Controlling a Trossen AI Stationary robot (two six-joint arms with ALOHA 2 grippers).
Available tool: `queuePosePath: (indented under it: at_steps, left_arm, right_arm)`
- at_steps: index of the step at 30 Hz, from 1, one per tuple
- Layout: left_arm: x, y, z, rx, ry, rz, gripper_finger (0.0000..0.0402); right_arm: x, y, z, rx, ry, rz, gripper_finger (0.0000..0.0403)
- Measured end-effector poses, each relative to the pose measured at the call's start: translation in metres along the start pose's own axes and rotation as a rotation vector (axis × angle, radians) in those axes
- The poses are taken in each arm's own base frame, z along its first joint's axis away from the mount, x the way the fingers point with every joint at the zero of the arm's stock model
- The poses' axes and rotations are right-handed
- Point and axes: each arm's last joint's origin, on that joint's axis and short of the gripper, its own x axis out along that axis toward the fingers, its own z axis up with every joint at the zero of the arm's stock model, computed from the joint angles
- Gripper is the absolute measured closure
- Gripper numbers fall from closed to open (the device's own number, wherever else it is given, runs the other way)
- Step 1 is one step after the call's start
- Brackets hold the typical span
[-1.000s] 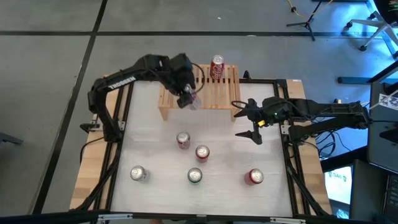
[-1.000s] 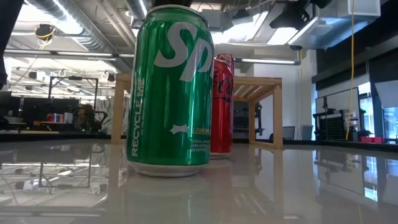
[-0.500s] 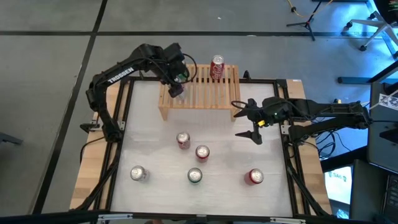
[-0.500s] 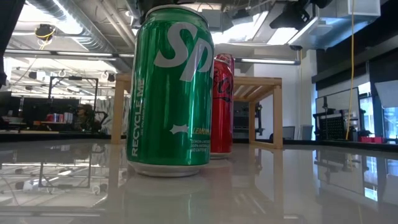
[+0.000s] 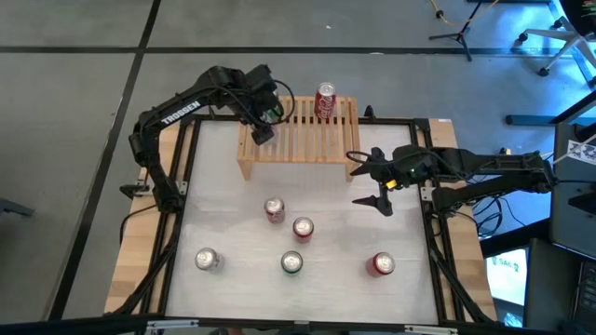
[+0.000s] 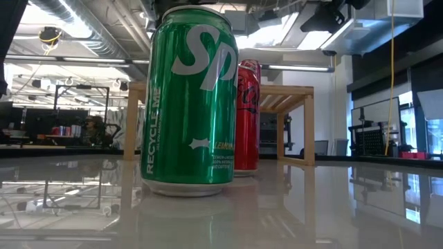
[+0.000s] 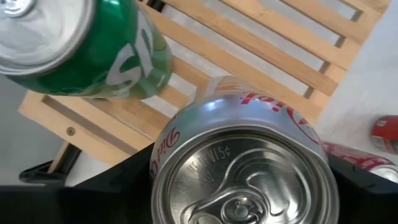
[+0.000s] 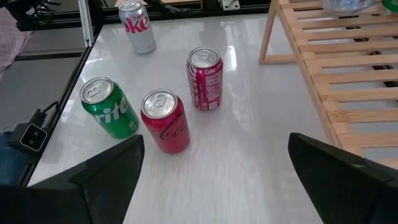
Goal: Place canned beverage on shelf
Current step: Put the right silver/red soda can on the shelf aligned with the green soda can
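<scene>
The light wooden shelf (image 5: 303, 135) stands at the table's far side, with a red can (image 5: 325, 100) on its right part. My left gripper (image 5: 264, 128) hangs over the shelf's left end, shut on a silver can (image 7: 242, 177). Beside that, a green can (image 7: 81, 46) stands on the slats. My right gripper (image 5: 372, 182) waits open to the right of the shelf, holding nothing. Several more cans stand on the table, among them a green one (image 6: 190, 104) and a red one (image 6: 248, 114). My left gripper pinches the silver can's side wall (image 7: 166, 144) between its two fingers, one on each side just below the rim. The fingers come steeply from above. The can stays nearly upright, top up, over the shelf's slats; whether its base touches them I cannot tell.
Cans stand in the table's middle (image 5: 274, 210), (image 5: 303, 228) and along its near side (image 5: 207, 260), (image 5: 291, 263), (image 5: 380, 265). The right wrist view shows a green can (image 8: 111, 107), two red ones (image 8: 165, 121) and a silver one (image 8: 138, 26) left of the shelf (image 8: 336, 68).
My left gripper has carried the silver can from in front of the shelf toward the table's far edge and a little left. It stopped over the shelf's left end and has kept still for the last half second. It also tipped to point more steeply down.
</scene>
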Motion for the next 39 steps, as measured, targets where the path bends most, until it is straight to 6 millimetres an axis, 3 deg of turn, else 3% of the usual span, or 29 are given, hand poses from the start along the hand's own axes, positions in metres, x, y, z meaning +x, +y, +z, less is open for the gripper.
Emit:
queuePosePath:
  at_steps: [39]
  left_arm:
    - [0.006,-0.010,0.002,0.080,0.022,-0.004,0.0107]
  right_arm:
    - [0.000,0.000,-0.002,0.002,0.025,-0.001,0.0010]
